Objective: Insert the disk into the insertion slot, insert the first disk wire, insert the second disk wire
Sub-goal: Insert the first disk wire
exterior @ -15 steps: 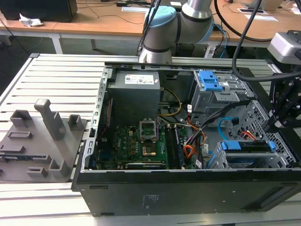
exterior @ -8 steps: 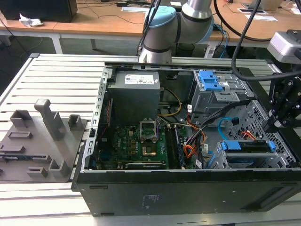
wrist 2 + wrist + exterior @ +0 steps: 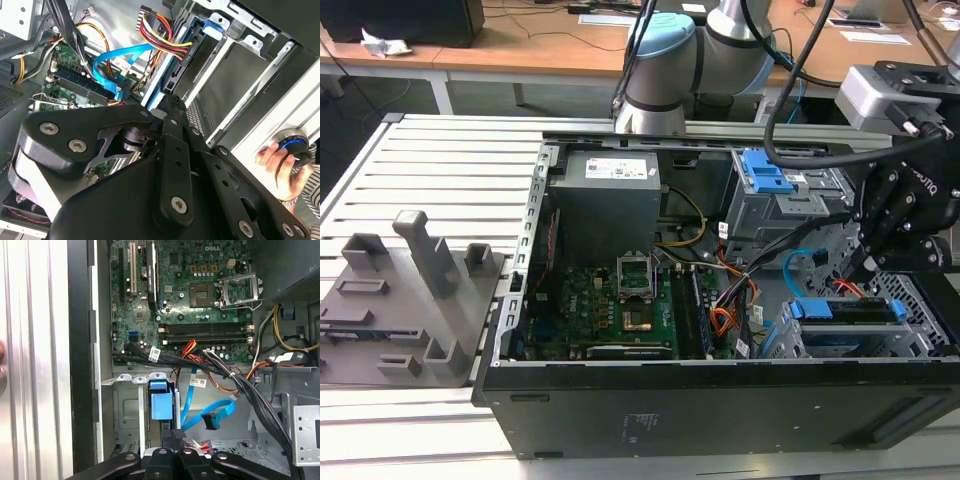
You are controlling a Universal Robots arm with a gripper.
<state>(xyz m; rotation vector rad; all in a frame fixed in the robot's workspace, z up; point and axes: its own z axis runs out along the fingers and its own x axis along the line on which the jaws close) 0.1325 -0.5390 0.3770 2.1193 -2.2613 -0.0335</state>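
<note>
The disk (image 3: 845, 310), in its blue caddy (image 3: 160, 405), sits inside the insertion slot (image 3: 840, 345), a light grey perforated cage at the case's front corner. My gripper (image 3: 867, 268) hangs just above the disk's rear edge. Its fingers are shut together (image 3: 169, 102), clear of the black connector of the first disk wire (image 3: 160, 35), a red, yellow and black bundle that ends at the disk. The second disk wire (image 3: 205, 415), thin and light blue, loops loose beside the cage (image 3: 798, 262), with its black end hanging free.
A taller grey cage with a blue latch (image 3: 765, 175) stands behind the slot. The motherboard (image 3: 620, 300) and thick black cables (image 3: 250, 395) lie close by. A person's hand (image 3: 277, 162) rests on a blue knob outside the case. Grey fixtures (image 3: 410, 290) stand at the exterior view's left.
</note>
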